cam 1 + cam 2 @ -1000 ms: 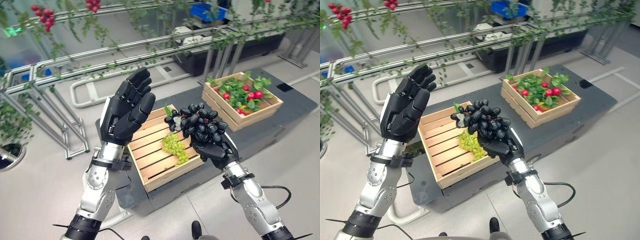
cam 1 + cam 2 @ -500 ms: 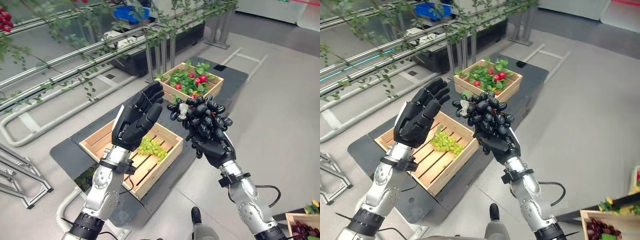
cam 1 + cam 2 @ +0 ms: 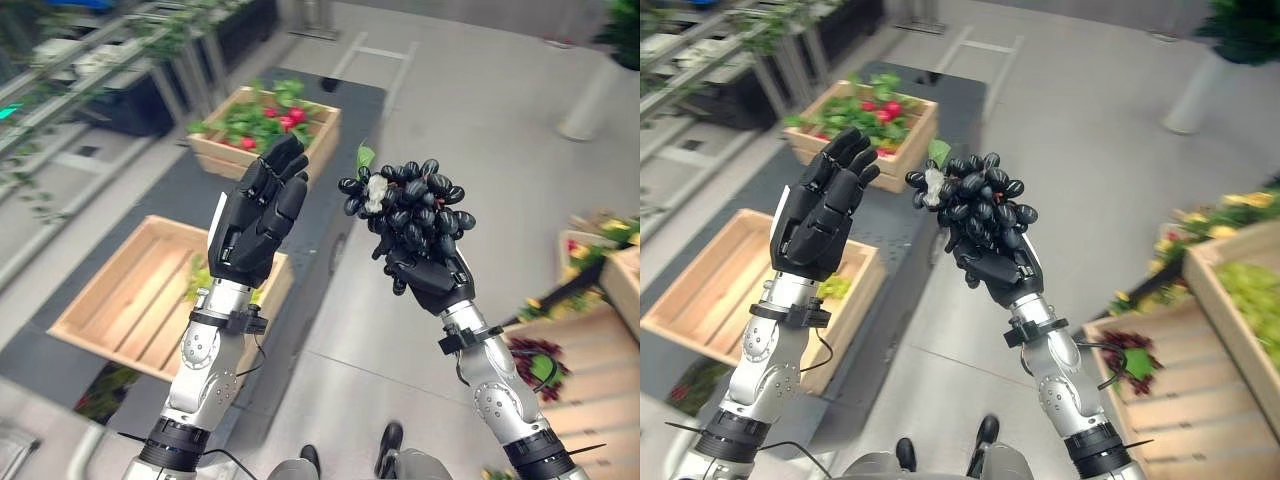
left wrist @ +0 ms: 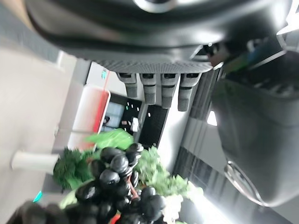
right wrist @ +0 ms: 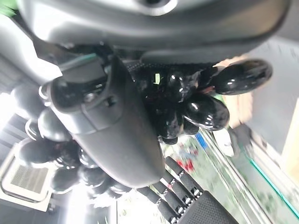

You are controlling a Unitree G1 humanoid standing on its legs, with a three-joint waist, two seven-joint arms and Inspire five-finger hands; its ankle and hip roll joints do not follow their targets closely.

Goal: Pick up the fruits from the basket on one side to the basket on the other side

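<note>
Transfer step, mid-carry: right hand (image 3: 432, 280) curled round black grape bunch (image 3: 405, 208), left hand (image 3: 250, 222) raised w/ fingers straight. Next: lower into right-side crate (image 3: 1185, 370).

Grape bunch (image 3: 408, 214) in right hand (image 3: 432, 284), left hand (image 3: 252, 222) beside, crates (image 3: 120, 300) behind left

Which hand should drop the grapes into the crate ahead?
Right. The right hand already holds the black grapes, and the crate lies on its side. The left hand is open, empty.
</note>
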